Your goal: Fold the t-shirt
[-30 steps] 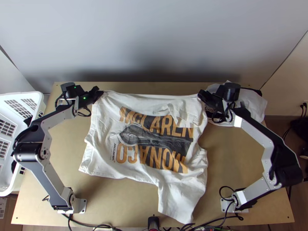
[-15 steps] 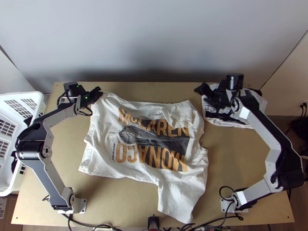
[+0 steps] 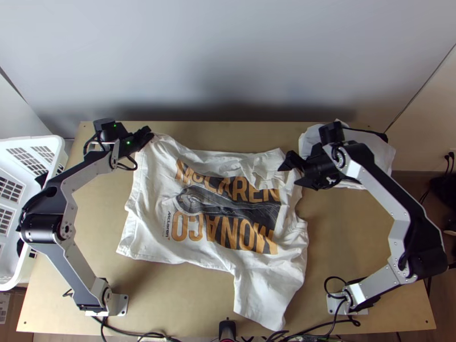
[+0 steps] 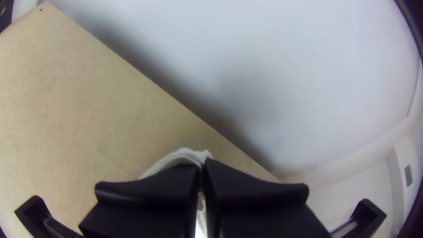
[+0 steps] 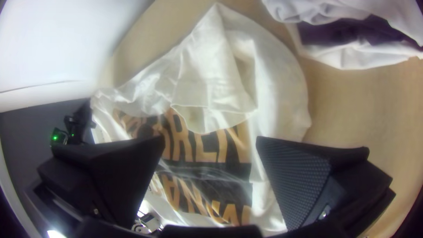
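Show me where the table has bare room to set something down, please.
Bare wood lies between t-shirt and right arm, and between t-shirt and left arm's base. Crowded: the far right, with the cloth pile beside the open right gripper, and the corner the left gripper pinches.

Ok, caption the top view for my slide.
Left gripper pinches one far corner of a loosely spread white t-shirt while the open right gripper hovers by the other.

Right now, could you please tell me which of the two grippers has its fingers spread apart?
It is the right gripper, whose fingers stand wide apart, holding nothing; the left gripper is shut on a corner of the t-shirt.
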